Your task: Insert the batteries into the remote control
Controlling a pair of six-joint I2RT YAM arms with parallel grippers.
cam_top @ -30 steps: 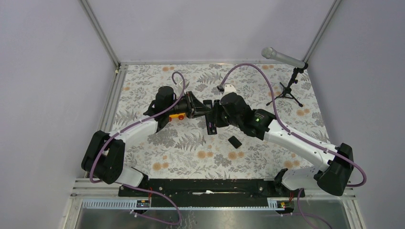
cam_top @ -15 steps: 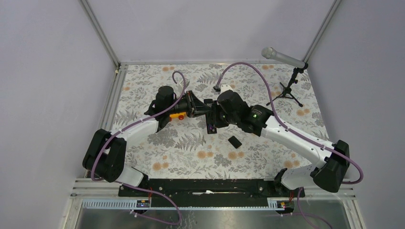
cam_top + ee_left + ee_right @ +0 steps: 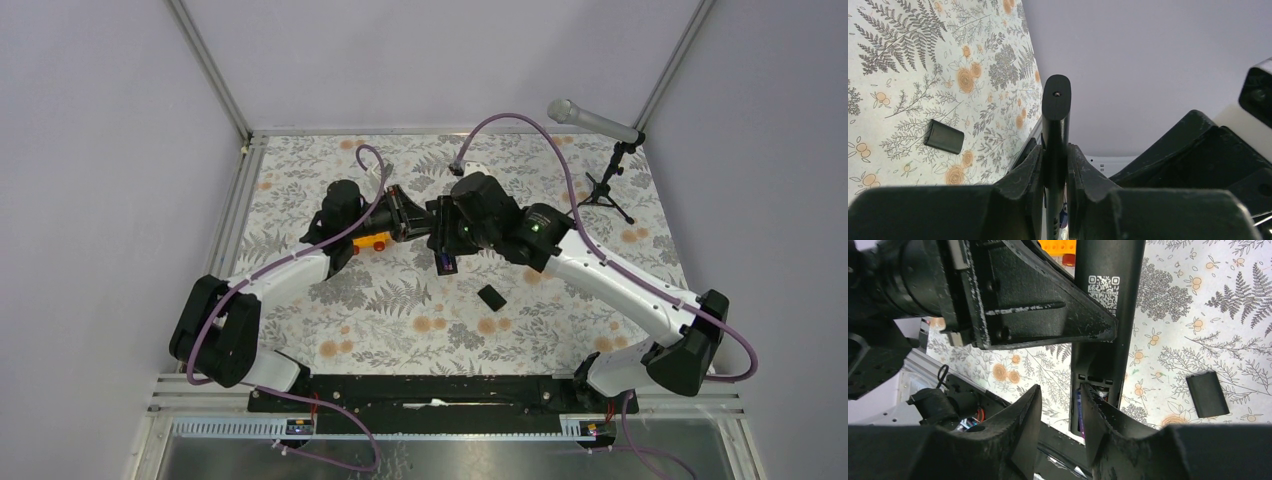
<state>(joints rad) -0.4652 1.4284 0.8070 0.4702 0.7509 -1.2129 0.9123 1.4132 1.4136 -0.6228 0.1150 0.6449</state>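
Note:
My left gripper (image 3: 1054, 150) is shut on the remote control (image 3: 1056, 100), a slim black bar held edge-on above the table. In the right wrist view the remote control (image 3: 1108, 315) shows its back with a QR label and its battery bay uncovered. A purplish-blue battery (image 3: 1080, 415) lies in the bay, and the metal end of a second battery (image 3: 1104, 392) shows beside it. My right gripper (image 3: 1060, 390) is open, with one finger (image 3: 1093, 410) against the bay and nothing between the jaws. From above, both grippers (image 3: 418, 225) (image 3: 445, 243) meet at the remote control (image 3: 446, 263).
The small flat black cover (image 3: 490, 296) lies on the floral mat to the right of the remote, also seen from the wrists (image 3: 944, 136) (image 3: 1207, 394). An orange toy car (image 3: 372, 241) sits under my left arm. A microphone on a tripod (image 3: 600, 190) stands back right.
My right gripper has opened from shut. Both wrists and the remote have shifted slightly toward the back of the table.

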